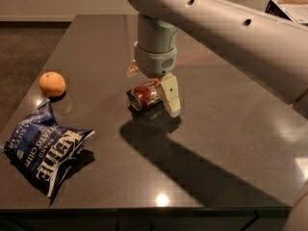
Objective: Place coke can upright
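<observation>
Looking at the dark desk (231, 143), you see the grey arm (216, 28) reaching down over its middle. The blue chip bag (45, 150) lies near the front left edge. The gripper (151, 91) is spread wide and grasps nothing, with one finger on each side of the coke can (143, 94), which lies on its side. The orange (52, 84) sits well apart, at the left.

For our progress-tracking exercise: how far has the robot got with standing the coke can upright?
Done: the gripper is down at the coke can, jaws open on either side. In hand: the grasp, not yet closed. Left: lift and stand it upright; it lies on its side on the table.
</observation>
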Tool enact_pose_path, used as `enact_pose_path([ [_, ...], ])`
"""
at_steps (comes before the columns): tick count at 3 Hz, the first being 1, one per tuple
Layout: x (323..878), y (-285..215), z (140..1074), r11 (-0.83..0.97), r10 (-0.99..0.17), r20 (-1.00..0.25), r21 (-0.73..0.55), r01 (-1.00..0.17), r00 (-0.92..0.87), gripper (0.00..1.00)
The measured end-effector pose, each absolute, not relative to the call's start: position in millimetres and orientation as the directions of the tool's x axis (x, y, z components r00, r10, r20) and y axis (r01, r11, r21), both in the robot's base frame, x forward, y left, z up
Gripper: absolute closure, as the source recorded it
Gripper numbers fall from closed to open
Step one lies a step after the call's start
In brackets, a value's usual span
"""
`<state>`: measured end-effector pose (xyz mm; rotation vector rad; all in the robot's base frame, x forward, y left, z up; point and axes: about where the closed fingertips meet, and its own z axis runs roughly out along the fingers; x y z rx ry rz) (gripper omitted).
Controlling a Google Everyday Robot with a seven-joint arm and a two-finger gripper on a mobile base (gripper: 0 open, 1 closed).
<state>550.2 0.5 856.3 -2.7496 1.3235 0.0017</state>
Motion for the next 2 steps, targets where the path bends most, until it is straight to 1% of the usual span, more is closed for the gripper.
enact_pose_path([
  [1, 550.7, 3.7, 848.3, -0.621, -0.781, -0.034, -0.064, -0.781, 0.624, 0.18],
  [2, 552.3, 4.8, 843.6, -0.608, -0.792, -0.031, -0.053, -0.792, 0.609, 0.42],
])
